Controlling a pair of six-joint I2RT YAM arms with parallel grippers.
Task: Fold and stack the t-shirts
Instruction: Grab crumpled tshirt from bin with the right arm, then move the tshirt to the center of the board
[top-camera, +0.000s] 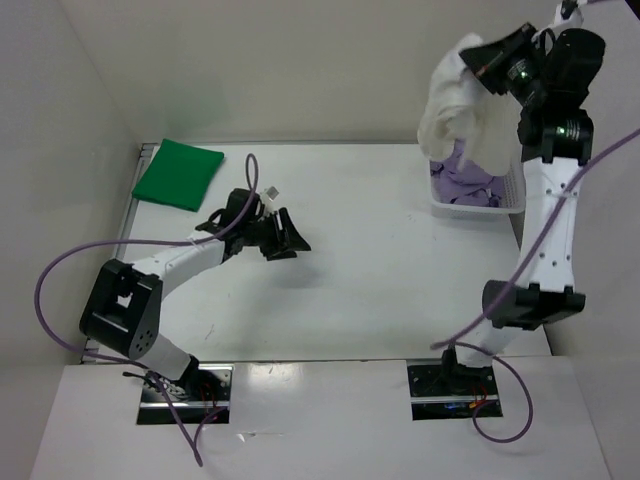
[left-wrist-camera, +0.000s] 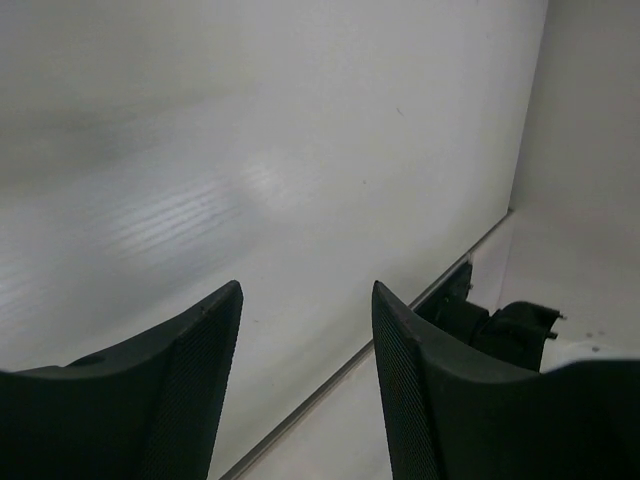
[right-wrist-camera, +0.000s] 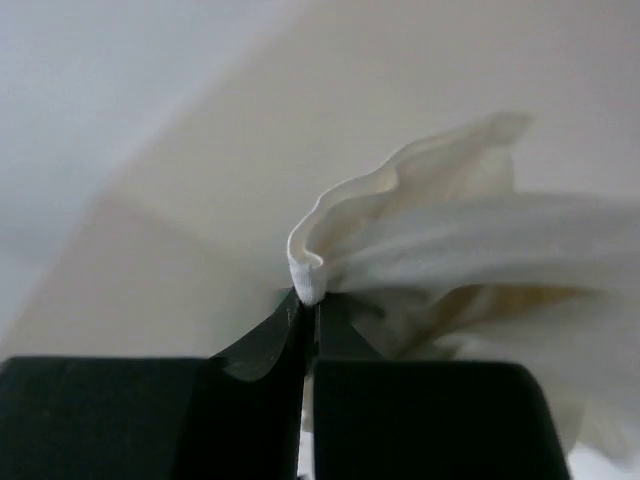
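A folded bright green t-shirt (top-camera: 178, 173) lies at the table's far left corner. My right gripper (top-camera: 478, 62) is raised high above the basket at the far right, shut on a fold of the white-cream t-shirt (top-camera: 452, 110), which hangs down in a bunch. Up close, my right gripper (right-wrist-camera: 311, 300) pinches the white-cream t-shirt (right-wrist-camera: 450, 240) at its hem. A light purple t-shirt (top-camera: 465, 180) lies crumpled in the basket under it. My left gripper (top-camera: 290, 240) hovers open over the table's middle left, and my left gripper (left-wrist-camera: 305, 320) holds nothing.
The white plastic lattice basket (top-camera: 510, 195) stands at the table's far right edge. Purple cables loop off both arms. The table's near edge (left-wrist-camera: 330, 385) shows between the left fingers, with the right arm's base beyond it.
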